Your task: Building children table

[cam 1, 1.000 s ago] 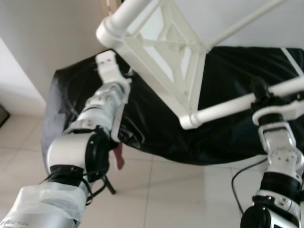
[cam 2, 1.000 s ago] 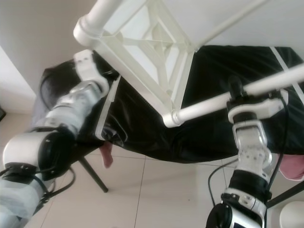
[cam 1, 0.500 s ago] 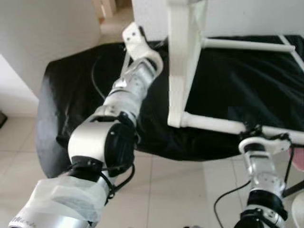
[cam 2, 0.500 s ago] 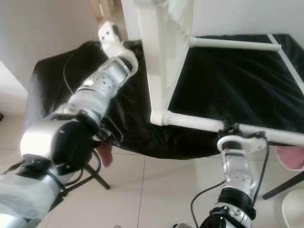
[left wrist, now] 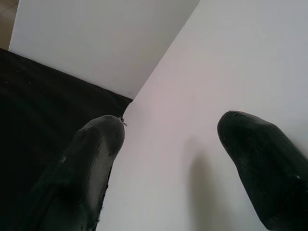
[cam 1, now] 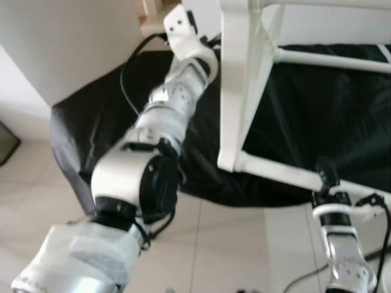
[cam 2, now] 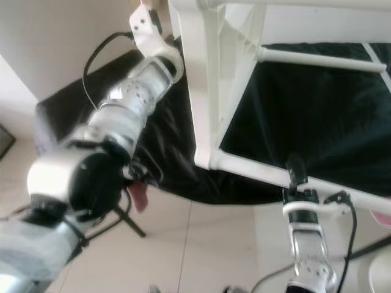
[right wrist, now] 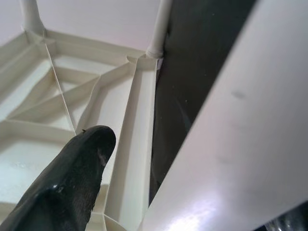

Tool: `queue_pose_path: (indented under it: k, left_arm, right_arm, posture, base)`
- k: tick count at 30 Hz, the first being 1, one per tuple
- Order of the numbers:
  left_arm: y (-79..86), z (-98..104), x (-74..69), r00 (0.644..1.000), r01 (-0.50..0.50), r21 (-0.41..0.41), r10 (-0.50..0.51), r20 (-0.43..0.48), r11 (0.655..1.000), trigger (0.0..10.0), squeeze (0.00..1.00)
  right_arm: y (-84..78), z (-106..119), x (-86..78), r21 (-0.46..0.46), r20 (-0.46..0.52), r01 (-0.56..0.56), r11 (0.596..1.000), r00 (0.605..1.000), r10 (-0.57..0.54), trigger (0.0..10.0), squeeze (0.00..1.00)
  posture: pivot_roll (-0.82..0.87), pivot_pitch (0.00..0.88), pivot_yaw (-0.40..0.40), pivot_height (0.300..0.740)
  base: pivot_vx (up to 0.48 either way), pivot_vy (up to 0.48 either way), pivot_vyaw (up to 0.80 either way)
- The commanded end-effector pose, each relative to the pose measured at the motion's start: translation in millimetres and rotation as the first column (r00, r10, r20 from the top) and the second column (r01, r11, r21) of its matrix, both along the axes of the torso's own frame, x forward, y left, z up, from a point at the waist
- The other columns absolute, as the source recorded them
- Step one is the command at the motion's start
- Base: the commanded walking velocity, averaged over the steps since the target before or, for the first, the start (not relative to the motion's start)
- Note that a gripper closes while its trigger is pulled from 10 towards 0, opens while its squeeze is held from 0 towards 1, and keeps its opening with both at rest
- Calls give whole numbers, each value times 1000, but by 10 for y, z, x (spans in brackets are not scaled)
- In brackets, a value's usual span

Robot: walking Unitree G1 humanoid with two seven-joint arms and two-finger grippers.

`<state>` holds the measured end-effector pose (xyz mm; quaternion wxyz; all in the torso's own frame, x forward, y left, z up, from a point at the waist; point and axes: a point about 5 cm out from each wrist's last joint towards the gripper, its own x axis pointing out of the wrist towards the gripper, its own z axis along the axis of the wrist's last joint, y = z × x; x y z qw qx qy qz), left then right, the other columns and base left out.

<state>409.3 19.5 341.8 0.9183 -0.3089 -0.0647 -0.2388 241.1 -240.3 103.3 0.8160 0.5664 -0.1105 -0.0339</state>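
Pale tiled floor — plain white wall.

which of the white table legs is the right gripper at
The right gripper is open at the lower leg, the one running along the near edge of the black cloth. The other leg sits higher, untouched.

The left arm is built of silver metal segments with a glossy silver-and-black round joint at the elbow, white wrapping around the upper section, a thin black cable looping beside it, and a white angular wrist bracket at its far end. The right arm is slimmer, silver with a white collar ring at the wrist, a black cable curving off its side, and black at the tip. In the left wrist view the fingers are matte black with rounded, slightly scuffed tips
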Motion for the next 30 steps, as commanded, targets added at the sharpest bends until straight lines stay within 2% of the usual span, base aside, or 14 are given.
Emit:
queue_pose_path:
  k: [1,5,7,11,16,18,21,22,23,24,25,26,27,30]
  left_arm:
    - [-132,163,-122,945,254,29,-254,207,967,10000,0]
    - [-134,202,-130,941,254,36,-255,221,967,10000,0]
    - [-142,236,-139,938,254,49,-258,232,966,10000,0]
    - [-135,230,-135,939,254,49,-258,227,966,10000,0]
    - [-130,227,-138,937,259,58,-265,230,964,10000,0]
    - [-128,226,-139,936,260,59,-267,230,964,10000,0]
    - [-128,226,-139,935,262,60,-269,230,963,10000,0]
    - [-131,218,-140,934,264,65,-272,230,962,10000,0]
    - [-133,199,-137,935,262,79,-273,227,962,10000,0]
    - [-133,199,-137,935,262,79,-273,227,962,10000,0]
    - [-134,181,-134,935,260,89,-273,224,962,10000,0]
    - [-134,164,-131,936,258,96,-273,221,961,10000,0]
    - [-132,149,-128,937,256,100,-273,217,961,10000,0]
    - [-124,128,-123,939,251,110,-270,215,962,10000,0]
  right_arm:
    - [132,-407,-309,45,-177,2,999,984,6,10000,0]
    - [141,-419,-401,12,-191,-13,1000,982,15,10000,0]
    - [151,-457,-556,-47,-214,-41,998,976,30,10000,0]
    - [156,-509,-664,-94,-253,-44,995,967,19,10000,0]
    - [89,-523,-829,-147,-280,64,987,954,-103,10000,0]
    - [38,-494,-857,-191,-272,126,973,946,-176,10000,0]
    - [-6,-488,-867,-224,-282,162,961,933,-223,10000,0]
    - [-119,-473,-894,-373,-331,237,897,869,-367,10000,0]
    - [-228,-430,-947,-522,-348,296,800,782,-517,10000,0]
    - [-228,-430,-947,-522,-348,296,800,782,-517,10000,0]
    - [-276,-390,-981,-616,-352,302,727,721,-597,10000,0]
    - [-286,-338,-1008,-704,-325,286,650,684,-653,10000,0]
    - [-264,-305,-1029,-754,-315,254,606,669,-673,10000,0]
    - [-224,-250,-1088,-817,-288,225,532,640,-713,10000,0]
  posture:
    - [-135,121,107,740]
    - [-137,121,111,740]
    - [-139,123,116,740]
    - [-141,121,120,740]
    - [-142,120,128,740]
    - [-149,120,134,740]
    - [-149,120,134,740]
    - [-156,122,143,740]
    - [-156,121,143,740]
    - [-156,121,143,740]
    - [-156,121,143,740]
    - [-156,121,143,740]
    - [-159,119,146,740]
    - [-162,117,147,740]
  base:
    - [0,0,0]
    - [0,0,0]
    - [0,0,0]
    - [0,0,0]
    - [0,0,0]
    - [0,0,0]
    - [0,0,0]
    - [0,0,0]
    - [0,0,0]
    - [0,0,0]
    - [0,0,0]
    - [0,0,0]
    - [0,0,0]
    - [0,0,0]
